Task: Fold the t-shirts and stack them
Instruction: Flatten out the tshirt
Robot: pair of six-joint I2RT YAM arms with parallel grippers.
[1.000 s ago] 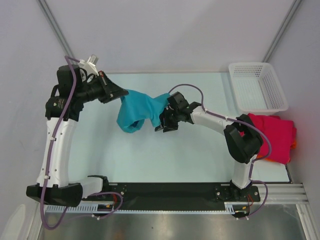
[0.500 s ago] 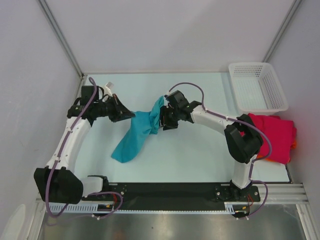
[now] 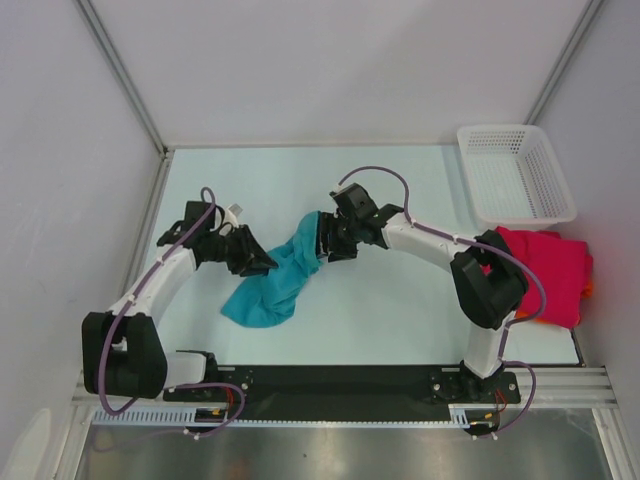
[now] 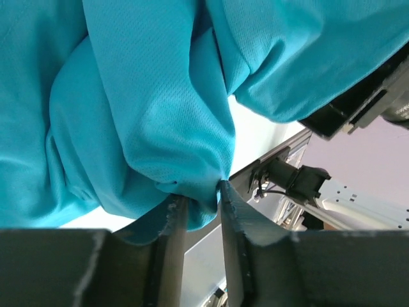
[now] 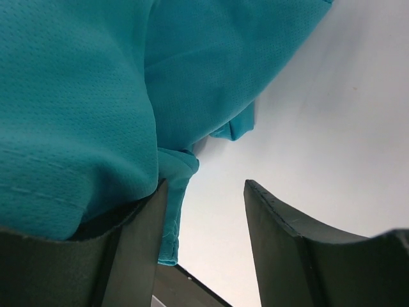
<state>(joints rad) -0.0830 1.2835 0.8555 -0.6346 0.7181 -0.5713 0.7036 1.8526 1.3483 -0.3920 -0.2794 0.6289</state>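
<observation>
The teal t-shirt [image 3: 275,290] is seen bunched into a loose rope on the table [image 3: 400,310], well to the left of the white mesh basket [image 3: 515,135] and nearer the arm bases than it. The side farther from the basket is being let go by the left gripper [image 4: 197,206], whose jaws are opening around a fold of cloth. The right gripper [image 5: 204,220] is held at the end nearer the basket, jaws about half open. Cloth is draped against one finger [image 5: 137,249], though whether it is caught there cannot quite be told. The crimson-pink t-shirt [image 3: 548,265] is laid just beside the basket's near edge, with the edge of an orange t-shirt [image 3: 588,291] showing beneath it.
</observation>
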